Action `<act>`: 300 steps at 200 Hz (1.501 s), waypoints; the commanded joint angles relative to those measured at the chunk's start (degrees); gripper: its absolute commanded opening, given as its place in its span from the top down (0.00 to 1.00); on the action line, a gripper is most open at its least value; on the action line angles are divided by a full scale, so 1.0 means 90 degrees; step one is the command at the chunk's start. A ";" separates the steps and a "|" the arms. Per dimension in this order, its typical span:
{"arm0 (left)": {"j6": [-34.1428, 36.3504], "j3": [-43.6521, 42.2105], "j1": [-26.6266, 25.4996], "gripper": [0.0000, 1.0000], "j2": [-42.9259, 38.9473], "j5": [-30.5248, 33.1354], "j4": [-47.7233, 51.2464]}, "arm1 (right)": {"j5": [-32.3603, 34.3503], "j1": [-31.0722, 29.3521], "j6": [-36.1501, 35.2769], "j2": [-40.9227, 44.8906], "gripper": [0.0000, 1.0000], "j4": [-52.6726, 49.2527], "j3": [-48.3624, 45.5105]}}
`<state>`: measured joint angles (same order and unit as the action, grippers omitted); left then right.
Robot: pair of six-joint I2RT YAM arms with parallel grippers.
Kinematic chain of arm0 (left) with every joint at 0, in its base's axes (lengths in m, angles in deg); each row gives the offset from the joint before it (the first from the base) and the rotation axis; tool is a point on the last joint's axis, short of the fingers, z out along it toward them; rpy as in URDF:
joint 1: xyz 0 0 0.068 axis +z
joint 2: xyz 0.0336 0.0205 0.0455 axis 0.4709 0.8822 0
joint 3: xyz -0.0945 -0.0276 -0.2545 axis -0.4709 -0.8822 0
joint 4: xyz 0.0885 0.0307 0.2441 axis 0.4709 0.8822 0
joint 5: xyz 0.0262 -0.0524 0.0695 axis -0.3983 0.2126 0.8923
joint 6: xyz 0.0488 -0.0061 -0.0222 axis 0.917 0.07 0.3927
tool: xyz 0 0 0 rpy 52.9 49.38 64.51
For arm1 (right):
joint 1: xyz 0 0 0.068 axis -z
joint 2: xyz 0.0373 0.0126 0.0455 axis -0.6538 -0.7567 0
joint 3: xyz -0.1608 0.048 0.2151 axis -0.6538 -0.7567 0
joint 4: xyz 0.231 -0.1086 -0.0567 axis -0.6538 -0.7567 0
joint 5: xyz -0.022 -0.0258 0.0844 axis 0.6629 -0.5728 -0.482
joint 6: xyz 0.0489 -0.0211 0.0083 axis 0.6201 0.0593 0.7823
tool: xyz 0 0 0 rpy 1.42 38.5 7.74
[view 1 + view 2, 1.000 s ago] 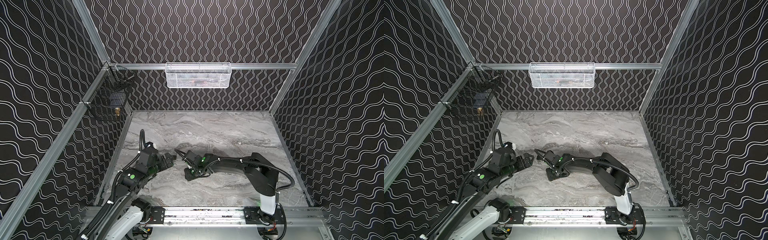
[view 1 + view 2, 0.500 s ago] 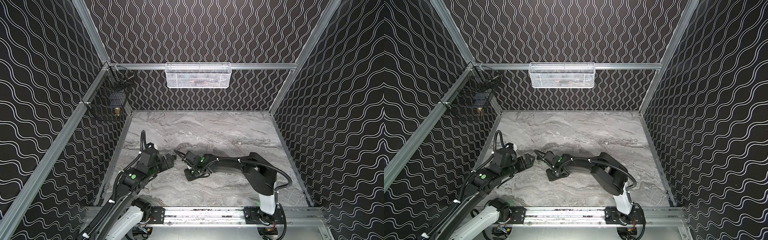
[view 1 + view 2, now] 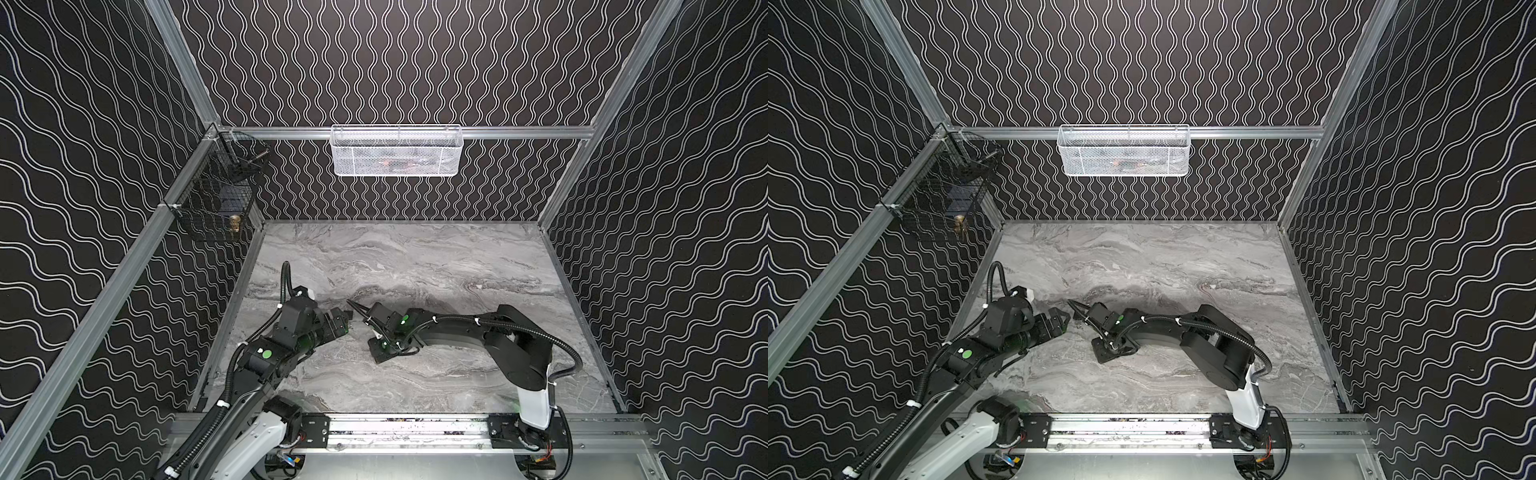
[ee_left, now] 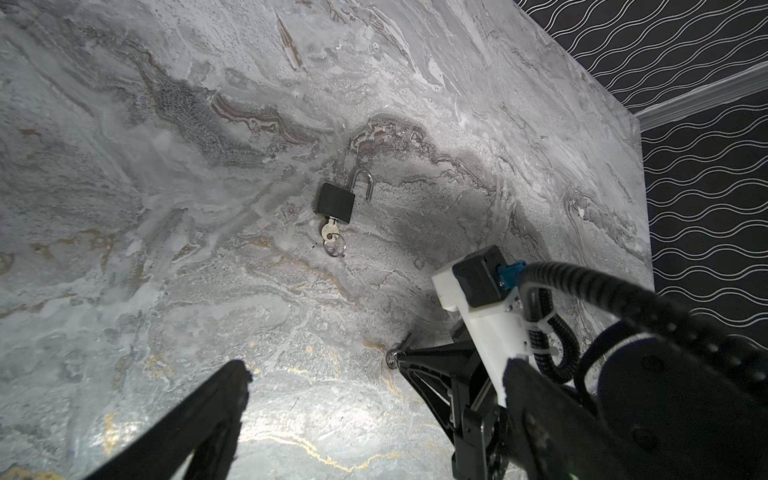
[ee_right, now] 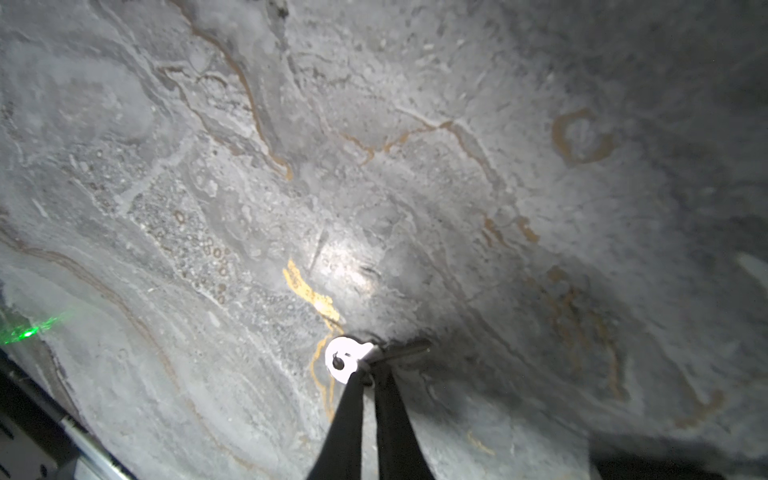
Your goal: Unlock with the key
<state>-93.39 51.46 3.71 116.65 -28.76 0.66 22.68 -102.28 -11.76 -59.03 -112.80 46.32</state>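
Right end effector (image 5: 368, 370) has closed, clenching key (image 5: 343, 359) at its tips, left end effector (image 3: 341, 322) released, padlock (image 4: 336, 203) lying apart.

both top views: high, front, looking down (near-identical scene) | wrist views: close, slanting onto marble table (image 4: 166, 124)

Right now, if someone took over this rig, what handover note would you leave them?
Left gripper: open and empty, close to the right one.
Right gripper: shut on a second key at the table. I cannot tell whether the key is lifted.
Padlock: lies flat on the table, apart from both grippers. Its own key is in the keyhole and one end of the shackle is free.
Done: the padlock looks unlocked.
Left: probably only setting the second key down, but check the shackle first.
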 commanded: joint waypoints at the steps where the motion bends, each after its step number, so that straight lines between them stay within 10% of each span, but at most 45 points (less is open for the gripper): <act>1: -0.0103 -0.0044 0.0009 0.01 -0.0015 -0.0002 -0.0149 | 0.0139 -0.0013 -0.0067 -0.0035 0.92 -0.0020 0.0045; 248: -0.0832 -0.0112 0.0063 0.01 0.0343 -0.1180 -0.1053 | 0.0316 0.0324 -0.0575 0.1321 1.00 0.1065 -0.1033; 300: -0.0649 -0.0113 0.0073 0.01 0.0211 -0.0764 -0.0701 | 0.0513 0.0267 0.0236 0.0695 0.57 0.0347 -0.0407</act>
<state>-100.47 50.30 4.21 118.55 -37.81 -6.88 26.40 -99.50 -14.47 -50.95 -106.16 41.09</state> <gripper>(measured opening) 0.986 0.380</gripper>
